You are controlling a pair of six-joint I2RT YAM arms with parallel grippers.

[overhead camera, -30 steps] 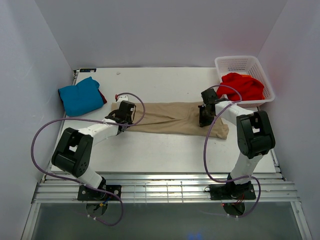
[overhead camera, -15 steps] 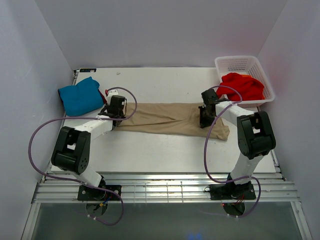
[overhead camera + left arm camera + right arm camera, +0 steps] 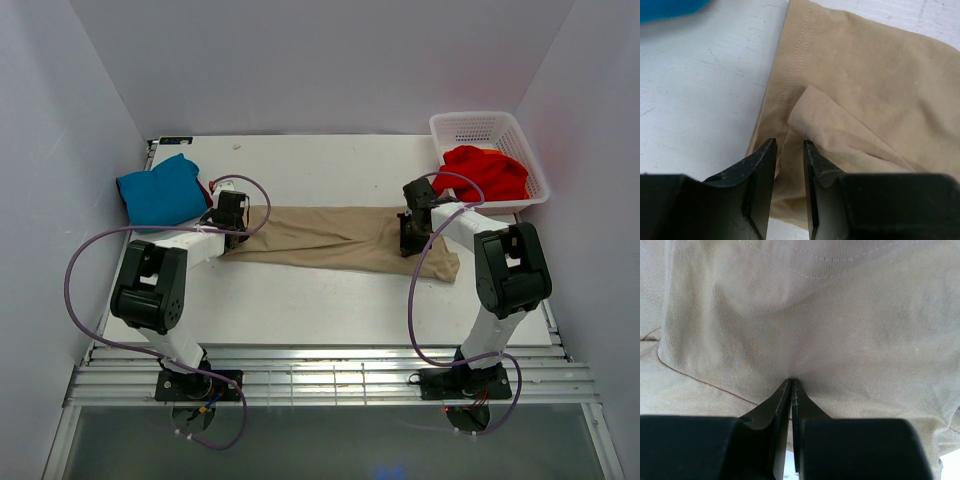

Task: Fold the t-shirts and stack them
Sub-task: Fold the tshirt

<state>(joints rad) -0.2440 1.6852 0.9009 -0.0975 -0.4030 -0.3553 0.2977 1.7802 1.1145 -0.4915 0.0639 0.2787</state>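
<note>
The tan-beige t-shirt [image 3: 320, 236] lies stretched into a long band across the middle of the table. My left gripper [image 3: 232, 213] is at its left end, jaws a little apart over the hem [image 3: 790, 145], holding nothing. My right gripper [image 3: 411, 232] is shut on a pinch of the tan cloth [image 3: 791, 381] near the shirt's right end. The folded teal-blue t-shirt [image 3: 160, 192] lies at the far left, and its edge shows in the left wrist view [image 3: 670, 7]. The dark red t-shirt [image 3: 206, 190] peeks out from under it. The bright red t-shirt [image 3: 487, 172] is bunched in the basket.
The white lattice basket [image 3: 478, 125] stands at the table's back right corner. Purple cables loop from both arms over the table. Walls close in the table at the left, back and right. Bare white table [image 3: 700, 100] shows left of the tan hem.
My left gripper has moved left and back with the tan shirt's left end, drawing the shirt out longer toward the teal-blue shirt. My right gripper has stayed put.
</note>
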